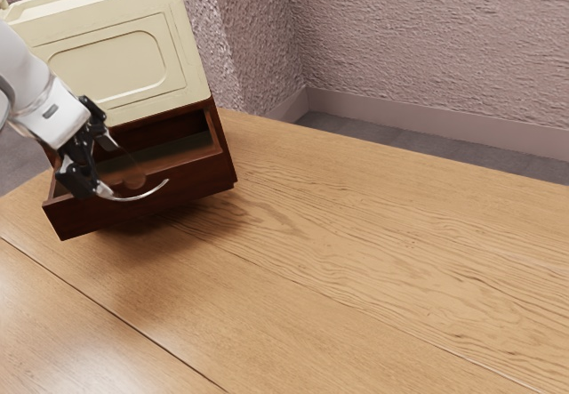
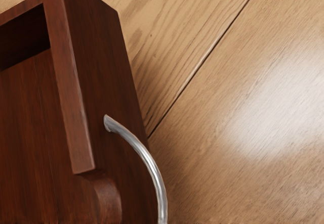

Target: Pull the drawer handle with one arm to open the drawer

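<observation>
The white arm [image 1: 34,83] is extended from the exterior view's left and angled downward toward its right; the black gripper [image 1: 112,170] is held tilted, its two fingers spread apart.

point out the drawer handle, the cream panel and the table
Drawer handle [image 2: 148,158]: wrist view, middle of its visible metal curve
Cream panel [image 1: 111,65]: exterior view, inside its rounded outline
Table [image 1: 373,278]: exterior view, bare wooden top

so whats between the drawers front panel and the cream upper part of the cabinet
In the exterior view, a dark wood edge and the drawer's open inside, bare where visible; the gripper partly covers that stretch.
</observation>
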Controlling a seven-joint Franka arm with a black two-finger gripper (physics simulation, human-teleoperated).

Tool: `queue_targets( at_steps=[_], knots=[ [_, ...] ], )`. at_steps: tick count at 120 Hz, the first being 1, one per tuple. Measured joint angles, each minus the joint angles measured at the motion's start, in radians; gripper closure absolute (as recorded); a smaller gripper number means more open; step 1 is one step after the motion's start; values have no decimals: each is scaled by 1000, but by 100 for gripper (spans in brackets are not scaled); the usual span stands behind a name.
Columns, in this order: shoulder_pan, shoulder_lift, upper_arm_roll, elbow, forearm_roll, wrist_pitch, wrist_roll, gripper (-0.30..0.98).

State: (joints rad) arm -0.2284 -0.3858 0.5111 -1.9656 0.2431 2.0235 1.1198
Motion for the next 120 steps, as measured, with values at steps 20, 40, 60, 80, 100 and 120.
queue_targets(
  at_steps=[20, 40, 60, 80, 100, 120],
  knots=[
    [5, -13, -79, 81, -1, -182, -164, 1],
    [-2, 47, -158, 215, -30, -387, -394, 1],
    [-6, 58, -316, 251, -109, -520, -641, 0],
    [4, 58, -354, 269, -137, -595, -849, 0],
    [40, 58, -362, 301, -139, -633, -939, 0],
    [119, 68, -401, 355, -137, -658, -917, 0]
  ],
)
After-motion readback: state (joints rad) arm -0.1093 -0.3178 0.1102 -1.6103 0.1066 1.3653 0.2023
